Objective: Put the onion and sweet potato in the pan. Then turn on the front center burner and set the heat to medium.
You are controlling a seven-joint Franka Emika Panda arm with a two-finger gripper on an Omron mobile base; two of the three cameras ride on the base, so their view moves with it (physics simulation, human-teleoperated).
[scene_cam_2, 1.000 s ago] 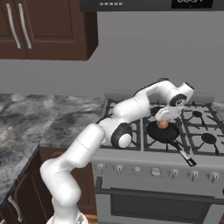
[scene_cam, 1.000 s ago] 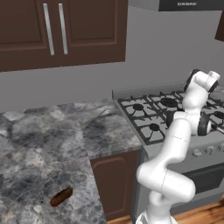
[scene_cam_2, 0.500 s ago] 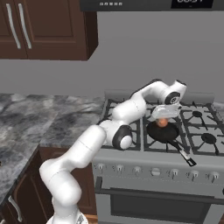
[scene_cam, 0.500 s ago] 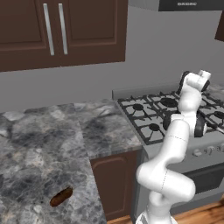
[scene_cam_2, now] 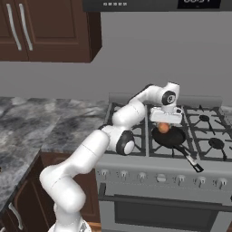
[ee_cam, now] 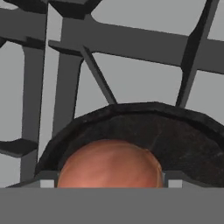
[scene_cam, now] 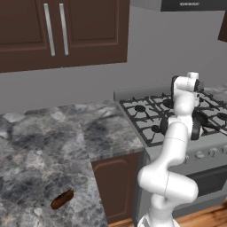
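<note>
Onion (scene_cam_2: 164, 128) held in claw's jaws over pan; next, lower it in and let go, then fetch sweet potato (scene_cam: 61, 199) from worktop (scene_cam: 40, 155) at 7 o'clock.

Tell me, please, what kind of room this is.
A home kitchen, rendered rather than real. A steel gas range carries a pan with an onion held over it, dark wood cabinets hang above, and a granite counter runs alongside.
</note>
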